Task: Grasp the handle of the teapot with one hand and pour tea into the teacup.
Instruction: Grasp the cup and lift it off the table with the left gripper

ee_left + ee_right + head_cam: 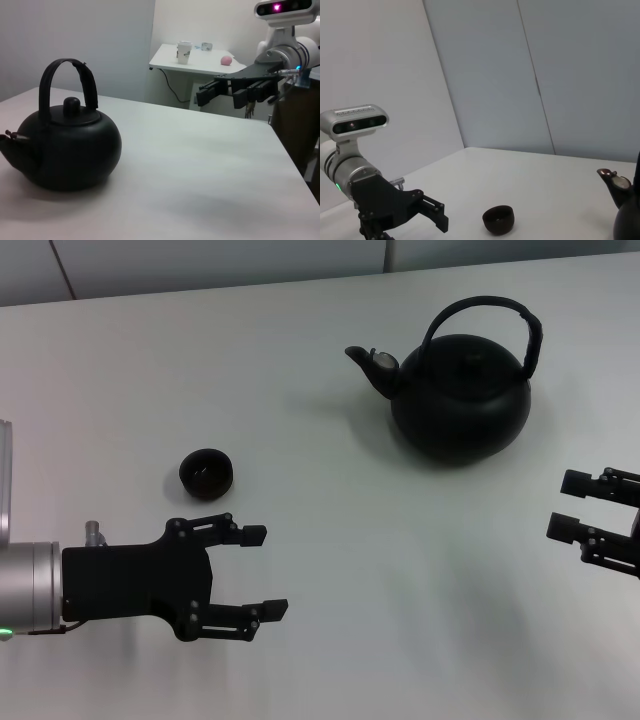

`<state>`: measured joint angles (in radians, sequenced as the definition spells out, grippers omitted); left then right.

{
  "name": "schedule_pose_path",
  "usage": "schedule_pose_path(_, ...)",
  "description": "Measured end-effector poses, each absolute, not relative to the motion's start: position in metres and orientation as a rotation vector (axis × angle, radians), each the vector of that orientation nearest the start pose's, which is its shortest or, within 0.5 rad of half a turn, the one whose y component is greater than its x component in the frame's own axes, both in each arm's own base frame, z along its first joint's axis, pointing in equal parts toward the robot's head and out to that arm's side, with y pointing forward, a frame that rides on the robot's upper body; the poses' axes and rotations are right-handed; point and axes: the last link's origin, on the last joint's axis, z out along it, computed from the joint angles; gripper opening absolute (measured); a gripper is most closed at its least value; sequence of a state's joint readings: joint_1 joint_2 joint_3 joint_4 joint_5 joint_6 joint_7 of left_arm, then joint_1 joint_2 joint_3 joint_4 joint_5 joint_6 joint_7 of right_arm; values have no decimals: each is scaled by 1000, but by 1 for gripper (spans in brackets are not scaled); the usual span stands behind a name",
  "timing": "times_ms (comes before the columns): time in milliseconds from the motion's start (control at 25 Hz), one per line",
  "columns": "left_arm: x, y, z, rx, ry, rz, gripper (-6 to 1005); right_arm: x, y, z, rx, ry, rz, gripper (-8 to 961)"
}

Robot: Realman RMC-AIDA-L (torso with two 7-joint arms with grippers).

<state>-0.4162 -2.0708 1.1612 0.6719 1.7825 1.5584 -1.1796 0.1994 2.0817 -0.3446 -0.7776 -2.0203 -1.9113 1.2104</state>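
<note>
The matte-black teapot (462, 398) stands on the white table at the back right, its spout (365, 362) pointing left and its arched handle (488, 308) upright. It also shows in the left wrist view (67, 150) with its handle (65, 80). The small black teacup (207, 473) sits to the left, apart from the pot; it also shows in the right wrist view (499, 220). My left gripper (262, 571) is open and empty, just in front of the teacup. My right gripper (567, 506) is open and empty at the right edge, in front of the teapot.
The white table (330, 570) fills the head view. In the left wrist view a side table (195, 62) stands beyond the work table with a paper cup (184, 52) and a pink ball (226, 60) on it.
</note>
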Motion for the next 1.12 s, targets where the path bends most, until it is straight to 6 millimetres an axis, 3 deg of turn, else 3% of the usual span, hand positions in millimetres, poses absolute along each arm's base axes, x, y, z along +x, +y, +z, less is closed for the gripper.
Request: schedule_pose_path(1120, -252, 283, -45, -3000, -248, -655, 816, 336, 214, 57, -2465, 665, 895, 622)
